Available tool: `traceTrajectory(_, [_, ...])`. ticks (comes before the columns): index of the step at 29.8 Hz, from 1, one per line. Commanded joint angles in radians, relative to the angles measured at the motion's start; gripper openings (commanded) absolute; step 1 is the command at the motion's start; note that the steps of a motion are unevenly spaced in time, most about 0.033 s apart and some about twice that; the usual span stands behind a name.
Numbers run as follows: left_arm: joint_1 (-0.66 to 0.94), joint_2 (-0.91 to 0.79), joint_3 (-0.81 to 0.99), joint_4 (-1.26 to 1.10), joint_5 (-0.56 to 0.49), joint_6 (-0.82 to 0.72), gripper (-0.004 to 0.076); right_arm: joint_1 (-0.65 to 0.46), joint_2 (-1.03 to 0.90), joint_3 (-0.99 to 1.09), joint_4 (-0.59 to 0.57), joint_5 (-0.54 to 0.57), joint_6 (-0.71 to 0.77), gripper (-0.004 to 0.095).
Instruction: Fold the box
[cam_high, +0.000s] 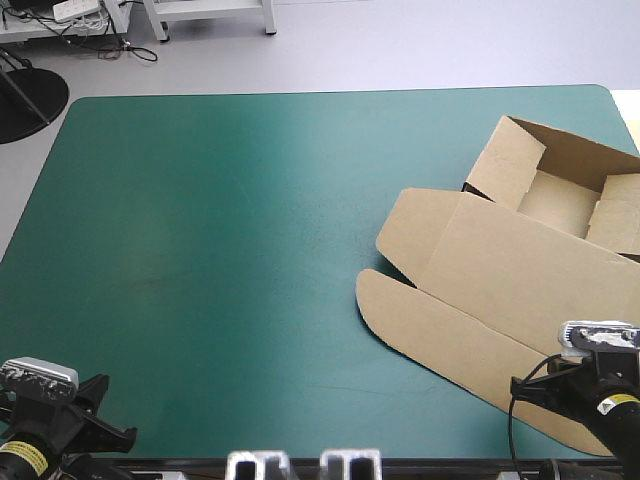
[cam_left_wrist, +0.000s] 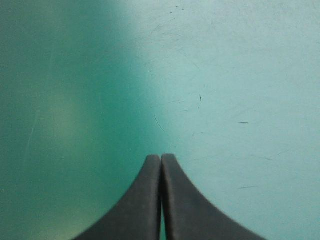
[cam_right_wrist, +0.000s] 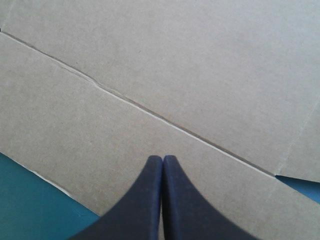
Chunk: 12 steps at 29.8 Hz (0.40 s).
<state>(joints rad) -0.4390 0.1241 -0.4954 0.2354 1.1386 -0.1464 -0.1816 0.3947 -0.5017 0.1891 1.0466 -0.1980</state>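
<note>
The right claw (cam_right_wrist: 162, 157), pinched empty, hangs over the flat lid of the box (cam_high: 500, 290) at the right side of the tabletop (cam_high: 220, 250). A push could skid it off the edge; the left claw (cam_left_wrist: 160, 156), also closed, is too far to steady it.

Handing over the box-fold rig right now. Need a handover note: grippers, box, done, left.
Left gripper: shut, empty, over bare teal-green cover by the table's near left corner.
Right gripper: shut, gripping nothing, over the lid close to its near edge.
Box: table's right side, walls raised at the far end, lid flat toward the robot.
Done: walls up. Left: lid and its flaps lie flat, unfolded.
</note>
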Motion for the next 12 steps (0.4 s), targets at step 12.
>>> traceTrajectory(12, [-0.006,0.016,-0.022,0.007,-0.06,-0.002,-0.0009,0.002,0.006,-0.022,0.015,-0.044,-0.012,-0.002])
